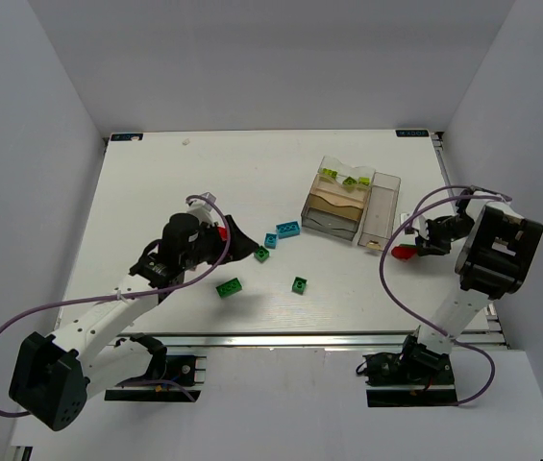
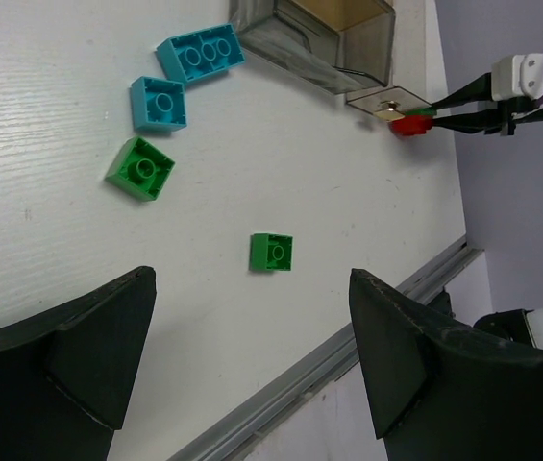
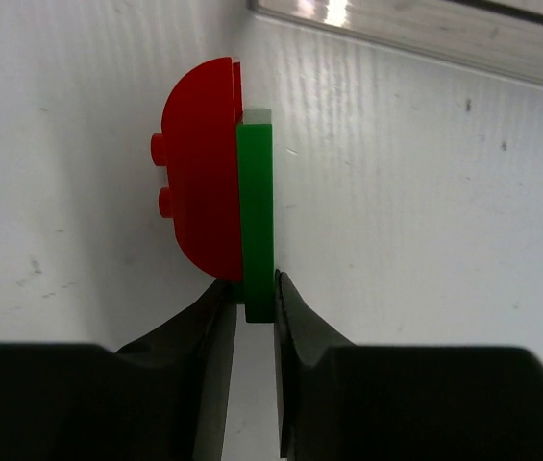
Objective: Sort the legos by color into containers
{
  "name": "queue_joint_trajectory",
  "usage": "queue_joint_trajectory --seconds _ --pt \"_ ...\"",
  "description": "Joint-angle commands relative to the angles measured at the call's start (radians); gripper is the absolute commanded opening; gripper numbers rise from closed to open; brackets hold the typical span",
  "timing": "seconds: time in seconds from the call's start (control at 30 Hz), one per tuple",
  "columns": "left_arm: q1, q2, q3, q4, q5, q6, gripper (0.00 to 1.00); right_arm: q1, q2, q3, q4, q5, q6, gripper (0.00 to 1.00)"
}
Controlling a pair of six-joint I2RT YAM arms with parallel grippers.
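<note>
Right end effector (image 3: 254, 294) pinches green lego (image 3: 256, 211), red lego (image 3: 204, 187) pressed alongside.

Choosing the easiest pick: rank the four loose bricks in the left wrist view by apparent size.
1. long cyan brick, largest.
2. square cyan brick and upper green brick: these look alike, so they are left unranked.
3. lower green brick, smallest.

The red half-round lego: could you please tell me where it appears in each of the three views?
Top external: the red half-round lego is right of centre, by the near end of the long container.
Left wrist: upper right.
Right wrist: centre-left, with a green plate flat against it.
Shared landmark: the right claw pinching the green plate, visible in all three views.
</note>
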Motion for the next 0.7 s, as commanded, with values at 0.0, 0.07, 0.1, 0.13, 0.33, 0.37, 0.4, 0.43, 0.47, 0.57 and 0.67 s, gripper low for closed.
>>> queue_joint_trajectory --seconds 0.0,0.07,0.1,0.13,0.33,0.37,0.4,0.43,0.47,0.57,0.67 --pt "-0.011 -0.004 0.046 0.054 0.045 -0.008 0.91 -0.010 -0.080 -0.027 -0.088 -0.021 -0.029 0.00" --pt "-0.011 0.011 0.055 0.071 0.073 -0.011 0.91 -0.023 -0.121 -0.039 -0.105 -0.027 -0.010 0.00" --pt "-0.011 0.017 0.061 0.077 0.086 -0.015 0.91 -0.025 -0.140 -0.043 -0.119 -0.029 0.012 0.00" --pt "-0.011 0.030 0.060 0.100 0.102 -0.029 0.91 -0.040 -0.160 -0.049 -0.128 -0.030 0.024 0.00" --pt "-0.021 0.068 0.043 0.232 0.192 -0.097 0.91 -0.062 -0.315 -0.054 -0.307 -0.072 0.084 0.00" --pt "-0.021 0.089 0.044 0.246 0.205 -0.100 0.91 -0.060 -0.357 -0.053 -0.341 -0.094 0.087 0.00" --pt "-0.021 0.100 0.049 0.256 0.229 -0.104 0.91 -0.060 -0.385 -0.053 -0.352 -0.111 0.099 0.00" --pt "-0.030 0.116 0.067 0.269 0.241 -0.109 0.91 -0.053 -0.414 -0.069 -0.352 -0.125 0.159 0.00" --pt "-0.030 0.145 0.078 0.275 0.251 -0.111 0.91 -0.040 -0.485 -0.082 -0.355 -0.159 0.174 0.00" --pt "-0.050 0.189 0.132 0.293 0.295 -0.106 0.91 -0.007 -0.601 -0.128 -0.355 -0.222 0.193 0.00" --pt "-0.068 0.244 0.172 0.321 0.321 -0.100 0.90 0.046 -0.629 -0.110 -0.327 -0.326 0.312 0.00"
